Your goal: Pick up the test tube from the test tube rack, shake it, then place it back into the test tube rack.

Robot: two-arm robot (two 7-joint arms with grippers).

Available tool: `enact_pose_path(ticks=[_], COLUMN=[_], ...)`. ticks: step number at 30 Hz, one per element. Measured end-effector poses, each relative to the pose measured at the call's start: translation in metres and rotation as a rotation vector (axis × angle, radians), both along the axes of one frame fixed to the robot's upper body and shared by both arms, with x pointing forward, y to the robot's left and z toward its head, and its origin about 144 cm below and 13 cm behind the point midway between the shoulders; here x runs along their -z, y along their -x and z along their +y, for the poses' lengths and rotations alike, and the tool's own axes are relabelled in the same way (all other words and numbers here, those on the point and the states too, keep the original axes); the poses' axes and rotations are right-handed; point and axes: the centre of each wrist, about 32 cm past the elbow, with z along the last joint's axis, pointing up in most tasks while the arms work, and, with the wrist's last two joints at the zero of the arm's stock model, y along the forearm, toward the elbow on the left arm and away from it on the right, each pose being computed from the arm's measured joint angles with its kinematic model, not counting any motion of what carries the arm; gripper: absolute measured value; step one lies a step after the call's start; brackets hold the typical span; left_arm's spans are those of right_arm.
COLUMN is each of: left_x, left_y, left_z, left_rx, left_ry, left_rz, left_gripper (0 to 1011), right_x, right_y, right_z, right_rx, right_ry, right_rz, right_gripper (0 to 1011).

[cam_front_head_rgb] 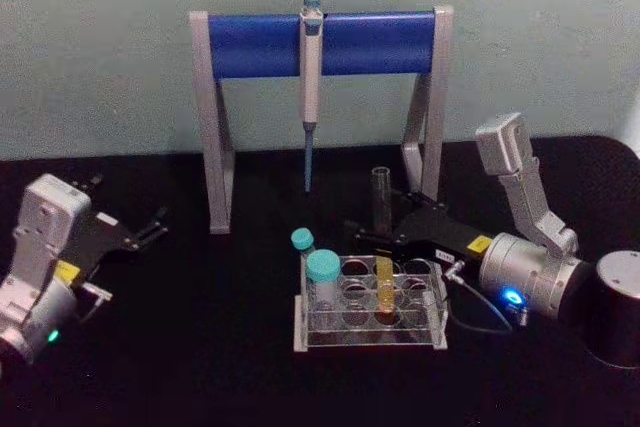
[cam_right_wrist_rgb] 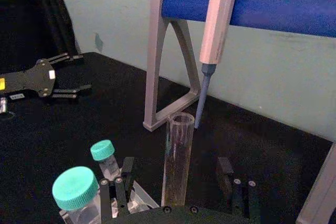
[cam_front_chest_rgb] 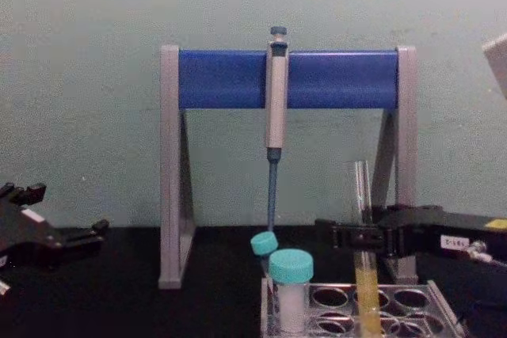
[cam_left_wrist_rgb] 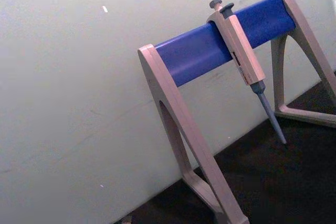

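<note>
The test tube point(cam_front_head_rgb: 381, 197) is a tall clear glass tube with yellow liquid in its lower part. It stands upright in a hole of the clear plastic test tube rack point(cam_front_head_rgb: 330, 332) at the table's middle front. My right gripper point(cam_front_head_rgb: 383, 237) reaches in from the right, just above the rack. It is open, with a finger on each side of the tube and a gap to the glass. The right wrist view shows the test tube point(cam_right_wrist_rgb: 177, 161) between the two black fingers point(cam_right_wrist_rgb: 226, 174). My left gripper point(cam_front_head_rgb: 150, 229) rests open at the far left, away from the rack.
Behind the rack stands a grey-and-blue pipette stand point(cam_front_head_rgb: 250, 45) with a pipette point(cam_front_head_rgb: 311, 87) hanging from it, its tip pointing down. Two teal-capped vials point(cam_front_head_rgb: 323, 269) sit in the rack's left end. A grey cylinder point(cam_front_head_rgb: 615, 307) stands at the right edge.
</note>
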Motion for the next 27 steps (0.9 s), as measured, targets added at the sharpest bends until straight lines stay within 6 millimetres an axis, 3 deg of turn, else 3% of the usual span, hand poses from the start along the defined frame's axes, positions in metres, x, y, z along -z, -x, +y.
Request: enact_pose_path(ticks=[15, 24, 27], left_x=[0.0, 0.0, 0.0], left_y=[0.0, 0.0, 0.0], left_z=[0.0, 0.0, 0.0], left_rx=[0.0, 0.0, 0.0], left_ry=[0.0, 0.0, 0.0], left_rz=[0.0, 0.0, 0.0], left_gripper=[1009, 1010, 1009], right_x=[-0.0004, -0.0003, -0.0003], right_y=[-0.0005, -0.0004, -0.0003], right_z=[0.0006, 0.0002, 0.0001], right_rx=[-0.001, 0.0, 0.0], right_ry=[0.0, 0.0, 0.0], right_rz=[0.0, 0.0, 0.0], right_gripper=[995, 807, 688])
